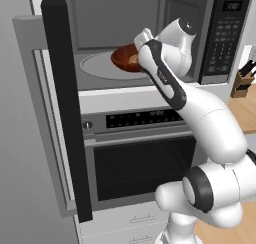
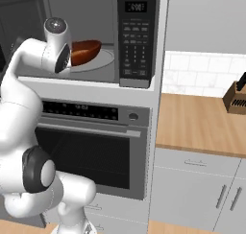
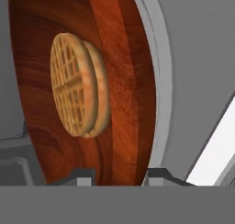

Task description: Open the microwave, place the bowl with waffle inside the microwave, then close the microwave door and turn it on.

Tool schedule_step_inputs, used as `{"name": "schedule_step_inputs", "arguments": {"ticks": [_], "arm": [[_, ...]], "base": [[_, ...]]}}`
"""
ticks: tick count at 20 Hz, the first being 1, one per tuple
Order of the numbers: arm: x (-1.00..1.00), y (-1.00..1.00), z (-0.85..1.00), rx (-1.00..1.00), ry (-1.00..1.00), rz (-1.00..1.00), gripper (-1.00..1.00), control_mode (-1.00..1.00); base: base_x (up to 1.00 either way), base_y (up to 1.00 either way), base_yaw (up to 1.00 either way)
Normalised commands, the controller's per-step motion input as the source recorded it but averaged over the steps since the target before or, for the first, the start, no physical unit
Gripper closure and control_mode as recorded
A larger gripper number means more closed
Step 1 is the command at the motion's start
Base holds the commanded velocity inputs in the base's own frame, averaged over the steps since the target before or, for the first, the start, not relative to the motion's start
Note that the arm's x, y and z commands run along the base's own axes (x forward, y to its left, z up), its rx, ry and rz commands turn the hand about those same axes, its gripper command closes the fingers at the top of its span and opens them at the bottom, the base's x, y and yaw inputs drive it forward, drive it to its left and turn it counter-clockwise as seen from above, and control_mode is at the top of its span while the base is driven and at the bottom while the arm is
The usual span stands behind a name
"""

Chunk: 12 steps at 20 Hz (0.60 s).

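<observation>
Inside, we see the microwave standing open, its microwave door swung out toward the left of the left base view, edge-on to us so the window cannot be made out, though the long grey handle shows at its left. Our arm reaches into the grey cavity, and the white wrist hides much of what lies behind it in both base views.

We find the bowl inside the cavity, above the round glass turntable; whether it rests flat on the glass or is held slightly clear we cannot tell, since it looks tilted and its near side is covered by the arm. From the right base view only the right part of the bowl shows past the wrist.

The waffle lies in the bowl's hollow, its grid plain in the hand view; in the left base view only a small tan sliver of it peeks out beside the wrist.

We see the pincer drawn in narrow on the bowl's rim, its two dark tips at the bottom of the hand view with the reddish wood between them. The tips are cut off by the edge there, so the exact contact is hard to read.

The keypad panel faces us clearly from the right base view, though its button labels are too small to read. Below sits the oven, and a knife block stands on the bench at the far right, partly cut off.
</observation>
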Motion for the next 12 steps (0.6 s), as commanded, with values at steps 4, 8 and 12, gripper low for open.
{"name": "schedule_step_inputs", "arguments": {"ticks": [4, 8, 12], "arm": [[0.38, 0.00, -0.23, 0.04, -0.01, -0.08, 1.00, -1.00], [0.36, 0.03, -0.19, 0.06, -0.01, -0.01, 1.00, -1.00], [0.14, 0.24, -0.04, 0.05, 0.00, 0.00, 1.00, -1.00]], "base": [[0.00, 0.00, 0.00], [0.00, 0.00, 0.00], [0.00, 0.00, 0.00]]}}
